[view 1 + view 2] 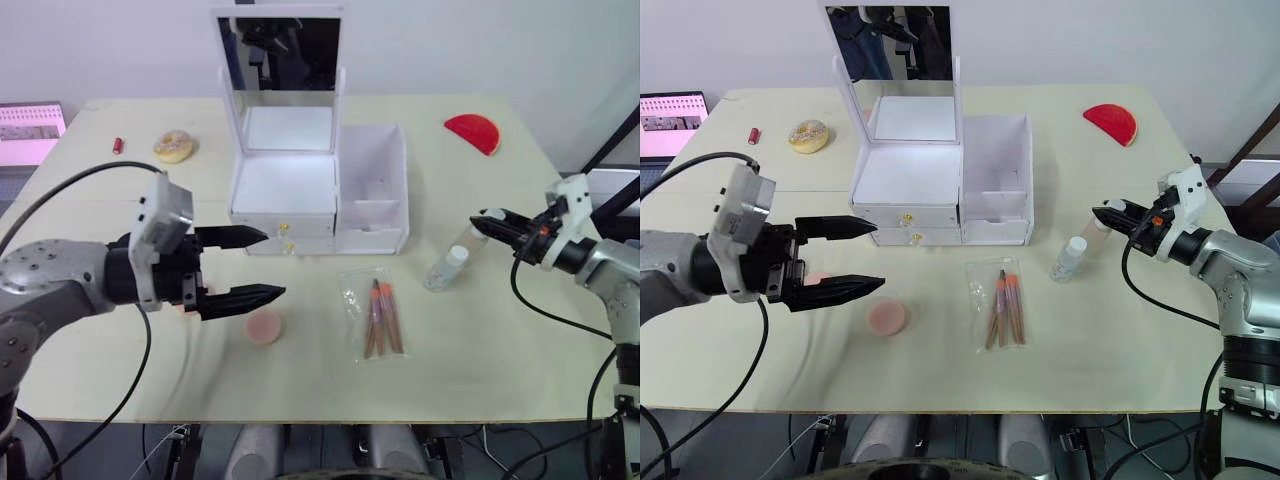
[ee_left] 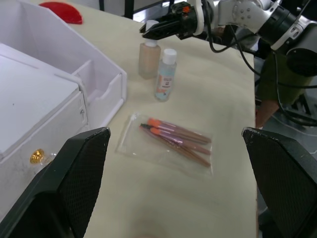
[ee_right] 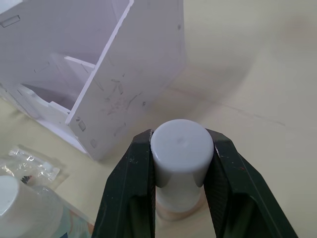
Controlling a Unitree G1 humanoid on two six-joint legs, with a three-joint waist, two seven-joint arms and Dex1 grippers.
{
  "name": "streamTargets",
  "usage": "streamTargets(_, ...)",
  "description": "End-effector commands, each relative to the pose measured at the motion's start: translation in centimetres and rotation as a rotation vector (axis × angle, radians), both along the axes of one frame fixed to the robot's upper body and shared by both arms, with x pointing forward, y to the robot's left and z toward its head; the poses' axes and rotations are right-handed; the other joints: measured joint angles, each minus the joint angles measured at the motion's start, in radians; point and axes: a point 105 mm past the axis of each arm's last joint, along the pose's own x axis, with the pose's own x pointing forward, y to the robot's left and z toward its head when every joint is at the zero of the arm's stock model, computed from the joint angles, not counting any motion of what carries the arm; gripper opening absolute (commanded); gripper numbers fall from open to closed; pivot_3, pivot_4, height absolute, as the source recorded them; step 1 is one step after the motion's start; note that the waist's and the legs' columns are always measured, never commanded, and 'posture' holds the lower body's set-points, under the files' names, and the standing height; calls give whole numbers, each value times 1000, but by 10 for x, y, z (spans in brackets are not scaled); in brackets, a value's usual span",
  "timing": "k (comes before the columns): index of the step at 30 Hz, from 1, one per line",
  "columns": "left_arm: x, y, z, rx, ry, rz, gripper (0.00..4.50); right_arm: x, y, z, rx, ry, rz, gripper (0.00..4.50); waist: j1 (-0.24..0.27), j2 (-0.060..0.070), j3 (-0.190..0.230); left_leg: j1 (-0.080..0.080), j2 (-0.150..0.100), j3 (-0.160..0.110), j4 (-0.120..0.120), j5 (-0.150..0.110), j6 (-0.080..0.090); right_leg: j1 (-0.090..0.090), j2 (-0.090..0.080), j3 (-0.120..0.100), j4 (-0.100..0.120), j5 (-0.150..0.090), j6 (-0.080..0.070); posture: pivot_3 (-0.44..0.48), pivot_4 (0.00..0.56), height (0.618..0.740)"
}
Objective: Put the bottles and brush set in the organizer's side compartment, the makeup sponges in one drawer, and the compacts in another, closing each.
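We found the right gripper (image 3: 178,163) with jaws clamped on the beige bottle's (image 2: 148,58) cap for lifting, while the left gripper (image 1: 250,267) hovered with jaws spread, empty.

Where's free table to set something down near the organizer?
Bare table runs from the brush set to the near edge, and right of the organizer up to the red piece. It is crowded by the two bottles, where the right gripper clamps one cap, and at the drawer fronts, where the open left gripper hovers over the sponge.
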Motion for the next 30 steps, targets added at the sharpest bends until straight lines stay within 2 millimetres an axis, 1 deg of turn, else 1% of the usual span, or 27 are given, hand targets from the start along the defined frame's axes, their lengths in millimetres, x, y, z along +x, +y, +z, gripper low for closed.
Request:
streamTargets(1,0,2,13,-6,-54,1,4500,-6,14,52,-63,-138,80,790,-2,1,1,0,0,0,0,0,0,0,0,0,0,0,0,0,150,739)
streamTargets(4,1,1,16,-12,-66,-1,4500,-7,26,73,-72,-158,118,790,-3,0,2,0,0,0,-1,0,0,-1,1,0,0,0,0,0,150,739)
streamTargets(7,2,0,17,-20,-69,1,4500,-9,36,99,-47,-192,150,790,-1,0,2,0,0,0,-1,0,0,-1,1,0,0,0,1,0,150,739)
streamTargets(8,2,0,16,-22,-68,2,4500,-12,43,108,-32,-209,179,790,-1,0,2,0,0,0,-1,0,0,-1,1,0,-1,0,0,0,150,739)
streamTargets(11,2,1,16,-24,-66,9,4500,-15,59,123,-13,-237,237,790,0,-1,3,-1,0,0,-2,0,0,-1,1,0,-3,0,0,0,150,739)
streamTargets(13,2,1,15,-23,-65,13,4500,-12,74,126,0,-239,266,790,0,-1,3,-2,0,0,-2,0,0,-1,1,0,-4,0,0,0,150,739)
streamTargets(15,3,0,14,-23,-65,15,4500,-9,85,127,9,-234,281,790,-1,-1,3,-2,0,0,-2,0,0,0,1,0,-5,1,0,0,150,739)
streamTargets(17,3,0,15,-24,-66,17,4500,-2,98,120,3,-218,294,790,-2,-1,3,-2,0,0,-2,0,0,0,1,0,-6,1,0,0,150,739)
streamTargets(20,3,0,15,-26,-71,19,4500,8,110,111,3,-190,289,790,-2,-1,3,-2,0,0,-2,0,0,0,1,0,-6,1,0,0,150,739)
streamTargets(25,3,-1,16,-25,-78,25,4500,18,120,94,-22,-150,294,790,1,-1,3,-2,0,0,-2,0,0,0,1,0,-6,1,1,0,150,739)
streamTargets(27,2,-1,16,-24,-79,28,4500,19,121,89,-35,-139,294,790,-1,-1,3,-2,0,0,-2,0,0,0,1,1,-6,1,1,0,150,739)
streamTargets(30,2,0,16,-22,-77,35,4500,21,126,76,-67,-108,306,790,-2,-1,4,-2,0,0,-2,0,0,0,1,1,-6,1,2,0,150,739)
